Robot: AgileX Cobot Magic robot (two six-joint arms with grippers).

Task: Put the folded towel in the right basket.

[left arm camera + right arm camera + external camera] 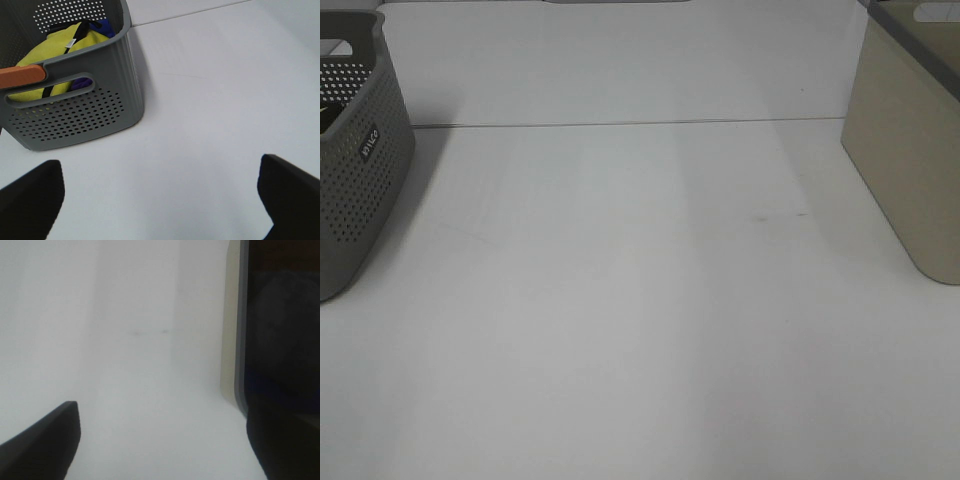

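The right basket is beige with a grey rim and stands at the table's right edge. In the right wrist view its wall is close, and a dark bluish shape lies inside, too blurred to name. No folded towel shows on the table. My right gripper is open and empty over bare table beside that basket. My left gripper is open and empty over bare table, short of the grey basket. Neither gripper shows in the exterior high view.
The grey perforated basket stands at the table's left edge. It holds a yellow cloth item with a black strap and something blue-purple behind it. An orange bar lies across its rim. The white table spans between the baskets.
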